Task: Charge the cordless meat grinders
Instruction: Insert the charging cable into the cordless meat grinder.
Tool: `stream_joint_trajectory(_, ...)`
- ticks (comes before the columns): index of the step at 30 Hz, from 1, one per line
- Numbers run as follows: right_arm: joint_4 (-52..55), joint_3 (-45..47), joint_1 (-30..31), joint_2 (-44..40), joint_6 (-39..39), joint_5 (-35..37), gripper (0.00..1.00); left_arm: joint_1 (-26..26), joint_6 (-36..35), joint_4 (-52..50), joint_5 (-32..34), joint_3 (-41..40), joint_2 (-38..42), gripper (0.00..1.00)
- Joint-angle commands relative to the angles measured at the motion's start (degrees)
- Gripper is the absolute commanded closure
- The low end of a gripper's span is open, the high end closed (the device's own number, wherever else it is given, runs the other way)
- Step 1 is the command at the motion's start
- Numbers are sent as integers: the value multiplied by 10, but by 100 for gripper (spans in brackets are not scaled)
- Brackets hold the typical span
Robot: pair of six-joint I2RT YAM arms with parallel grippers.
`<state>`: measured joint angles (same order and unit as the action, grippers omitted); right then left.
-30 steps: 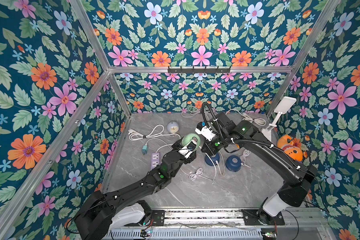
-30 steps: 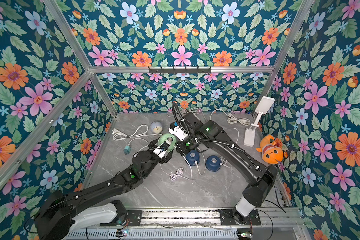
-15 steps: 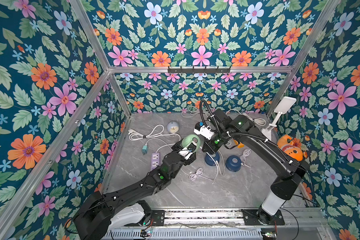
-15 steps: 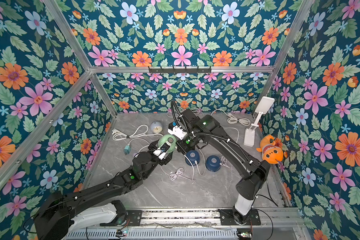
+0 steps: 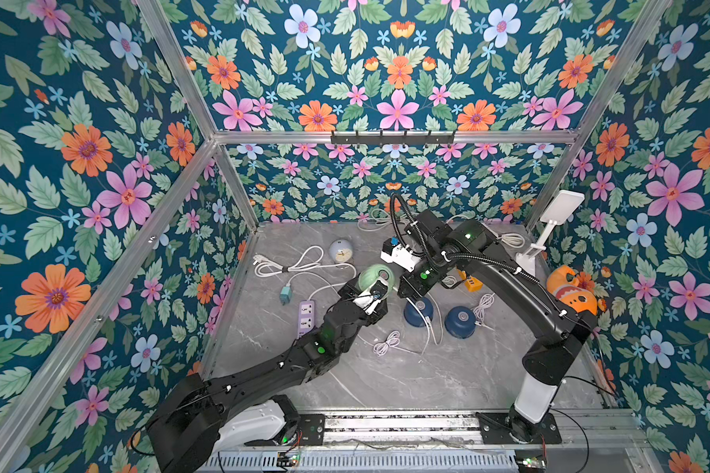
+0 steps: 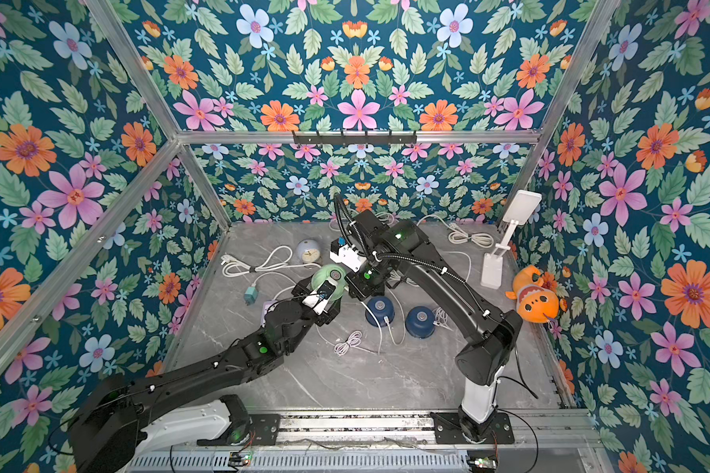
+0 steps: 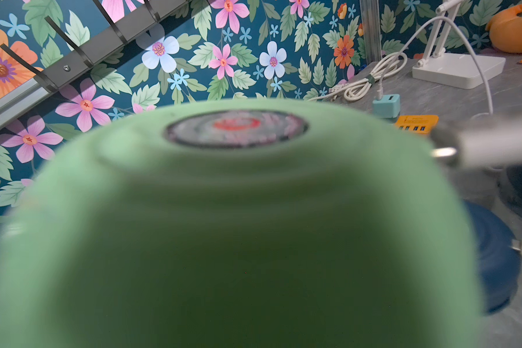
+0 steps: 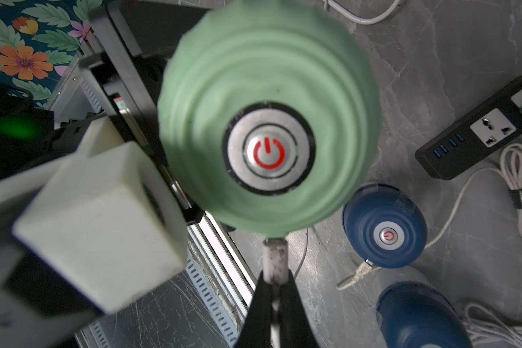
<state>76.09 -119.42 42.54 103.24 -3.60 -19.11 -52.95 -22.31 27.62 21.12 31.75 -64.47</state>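
Left gripper (image 5: 370, 291) has its jaws spread wide around the mint green grinder (image 5: 377, 275). It's gripping it by the sides and holding it up off the tabletop (image 5: 386, 381), roughly over the middle and a bit toward the back edge. The grinder's grey button (image 8: 268, 147) with the red power symbol points straight at the right wrist camera.

Right gripper (image 8: 273, 286) is pressed tight on a white plug (image 8: 274, 256). The plug's tip sits right at the green one's lower rim, but I honestly can't tell if it's in a port or just touching.

One navy grinder (image 5: 419, 312) stands button-up on the tabletop, just right of the middle, with a white cable (image 8: 356, 275) end against its base. The other navy grinder (image 5: 460, 322) is just beside it, toward the right edge. A power strip (image 5: 306, 315) lies flat near the left edge.
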Motion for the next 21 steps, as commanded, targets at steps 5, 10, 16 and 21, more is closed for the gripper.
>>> stream_joint_trajectory(5, -149, -38, 0, 22, 0, -40, 100, -15, -48, -31, -104, -1, -3, 80)
stream_joint_trajectory(10, -146, -34, 2, 23, 0, -38, 100, -16, -44, -27, -102, 0, -2, 80)
stream_joint_trajectory(16, -160, -13, 2, 11, -5, -44, 100, -16, -35, -17, -104, -2, 0, 80)
stream_joint_trajectory(21, -168, 12, 2, -8, -44, -27, 100, -16, -33, -22, -111, 2, 0, 80)
